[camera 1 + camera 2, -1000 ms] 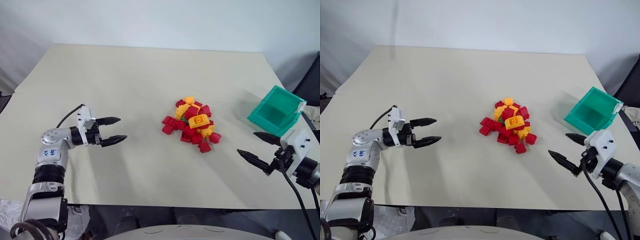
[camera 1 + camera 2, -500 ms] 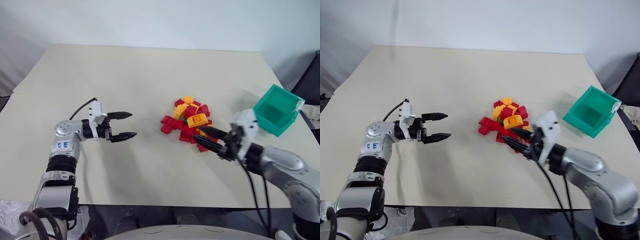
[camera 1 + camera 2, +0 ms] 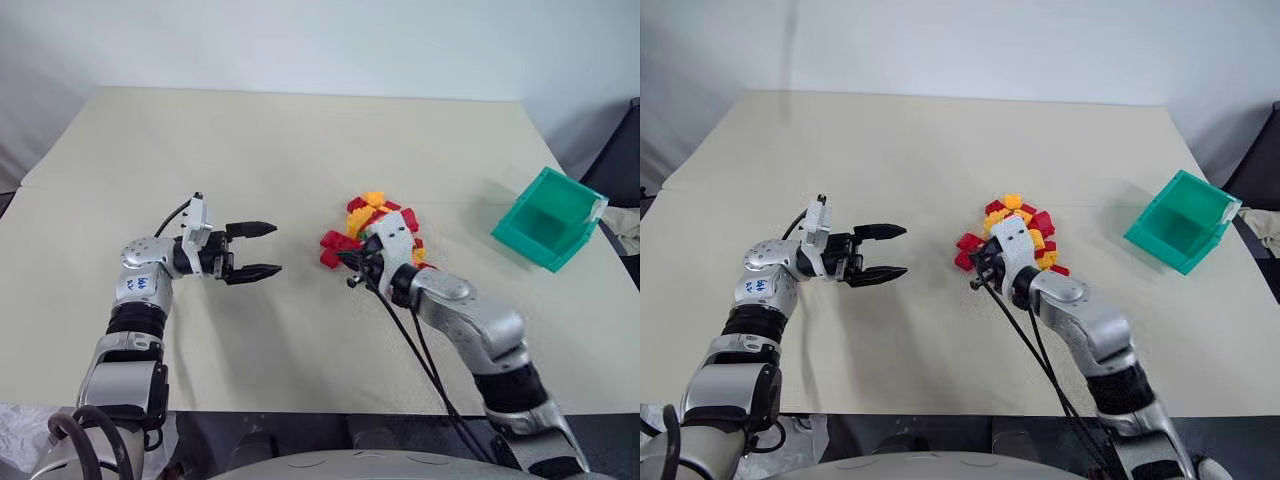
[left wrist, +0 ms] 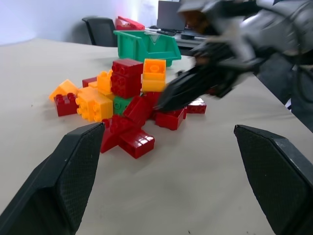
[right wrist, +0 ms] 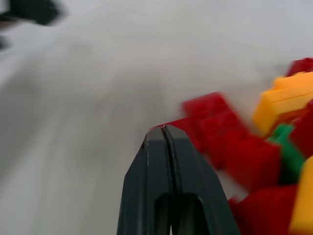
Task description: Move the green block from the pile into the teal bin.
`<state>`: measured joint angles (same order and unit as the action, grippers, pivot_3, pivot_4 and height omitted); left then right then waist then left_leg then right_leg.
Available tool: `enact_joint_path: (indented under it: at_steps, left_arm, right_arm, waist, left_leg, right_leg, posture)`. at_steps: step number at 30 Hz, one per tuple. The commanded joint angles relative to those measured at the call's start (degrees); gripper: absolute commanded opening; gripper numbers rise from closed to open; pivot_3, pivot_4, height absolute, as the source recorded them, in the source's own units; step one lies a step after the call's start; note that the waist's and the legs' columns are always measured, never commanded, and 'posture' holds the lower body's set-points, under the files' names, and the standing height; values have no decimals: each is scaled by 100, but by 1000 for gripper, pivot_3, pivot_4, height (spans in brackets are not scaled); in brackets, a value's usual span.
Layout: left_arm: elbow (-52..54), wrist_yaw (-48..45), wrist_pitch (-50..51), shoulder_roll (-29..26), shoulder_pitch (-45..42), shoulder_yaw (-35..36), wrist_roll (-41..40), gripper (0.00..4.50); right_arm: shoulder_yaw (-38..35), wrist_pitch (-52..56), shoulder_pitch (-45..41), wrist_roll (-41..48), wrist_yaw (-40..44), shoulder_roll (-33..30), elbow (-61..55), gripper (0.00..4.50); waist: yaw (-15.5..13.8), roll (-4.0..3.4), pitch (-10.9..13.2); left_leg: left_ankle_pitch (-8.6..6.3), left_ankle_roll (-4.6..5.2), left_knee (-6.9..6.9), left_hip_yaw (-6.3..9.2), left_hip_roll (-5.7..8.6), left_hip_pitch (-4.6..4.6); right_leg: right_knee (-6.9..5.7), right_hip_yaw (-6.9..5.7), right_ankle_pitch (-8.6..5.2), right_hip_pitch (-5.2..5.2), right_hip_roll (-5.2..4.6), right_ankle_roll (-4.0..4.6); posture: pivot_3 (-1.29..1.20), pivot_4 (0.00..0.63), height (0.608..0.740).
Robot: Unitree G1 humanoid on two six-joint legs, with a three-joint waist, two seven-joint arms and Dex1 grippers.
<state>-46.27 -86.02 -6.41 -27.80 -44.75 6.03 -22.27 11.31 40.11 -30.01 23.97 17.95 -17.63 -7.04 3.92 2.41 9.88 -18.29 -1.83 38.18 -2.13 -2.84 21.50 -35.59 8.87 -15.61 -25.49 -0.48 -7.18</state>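
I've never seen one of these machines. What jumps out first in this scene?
A bright pile of red and yellow-orange toy bricks sits mid-table, with the right claw, shut, at its near-left edge. The left claw hangs open further left, pointing toward the pile. A teal bin stands by the table's right edge.

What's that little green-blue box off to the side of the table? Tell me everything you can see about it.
The teal bin is a small square box of what looks like smooth plastic, open at the top, with walls sloping inward toward the bottom. A white tag sits at one corner of its rim, on the side away from the pile of bricks. It stands on the table near the right edge, well apart from the bricks. As far as can be seen, its inside looks empty. Nothing touches it.
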Motion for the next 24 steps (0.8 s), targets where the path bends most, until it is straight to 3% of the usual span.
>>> enact_joint_path:
  at_steps: [1, 12, 24]
  left_arm:
    - [211, -331, -80, -9, 30, 89, -151, 4500]
    - [491, -89, -169, 11, 275, 165, -195, 4500]
    - [608, 79, -305, 172, 429, 233, -184, 4500]
  right_arm:
    - [-229, -756, -289, -428, -57, 196, 850, 31]
    - [-1163, -1950, -654, -1053, -380, 134, 2376, 31]
    - [-1444, -1320, 99, -760, 656, -777, 461, 31]
  waist:
    - [40, 0, 0]
    - [107, -1, 0]
    - [106, -5, 3]
  left_leg:
    - [0, 0, 0, 0, 0, 0]
    - [1, -1, -2, 2, -2, 2]
    - [0, -1, -2, 1, -1, 1]
  right_leg:
    - [-2, 0, 0, 0, 0, 0]
    - [-24, -4, 1, 0, -7, -2]
    - [-24, -1, 1, 0, -4, -3]
  posture:
    - [0, 150, 740]
    - [0, 150, 740]
    - [0, 150, 740]
